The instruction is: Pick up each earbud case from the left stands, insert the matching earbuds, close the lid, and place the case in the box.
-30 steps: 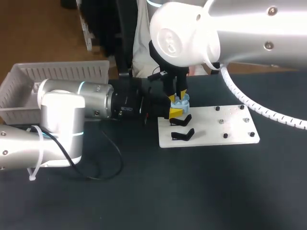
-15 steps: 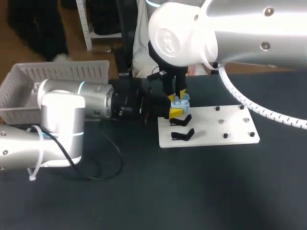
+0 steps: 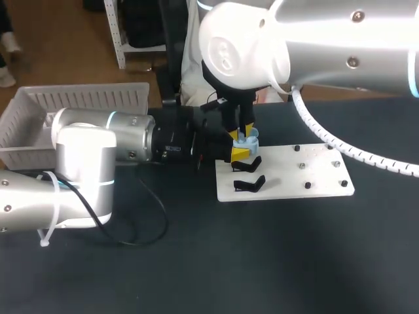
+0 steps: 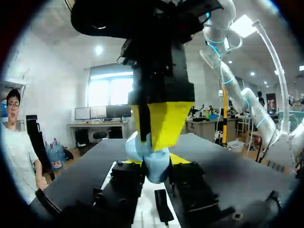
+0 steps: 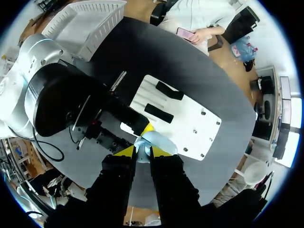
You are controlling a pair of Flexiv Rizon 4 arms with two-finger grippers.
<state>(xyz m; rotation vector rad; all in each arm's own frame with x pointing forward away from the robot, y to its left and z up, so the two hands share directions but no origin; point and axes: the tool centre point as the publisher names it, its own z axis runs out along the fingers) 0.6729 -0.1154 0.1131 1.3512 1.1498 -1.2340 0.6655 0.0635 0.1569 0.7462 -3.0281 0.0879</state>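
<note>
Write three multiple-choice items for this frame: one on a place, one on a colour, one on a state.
1. Where is the right claw?
A. Resting on the bare table, far from the board.
B. Pointing down onto the earbud case, over the left end of the white board.
C. At the table's near edge.

2. What colour is the earbud case?
A. Light blue.
B. Red.
C. Black.

3. What is the state of the left claw?
A. Open, well away from the case.
B. Out of every view.
C. Shut on the case.

Answers:
1. B. The head view shows the claw coming straight down on the case at the board's left end.
2. A. All three views show the case pale blue.
3. C. The left wrist view shows the case pinched between the claw's fingers.
</note>
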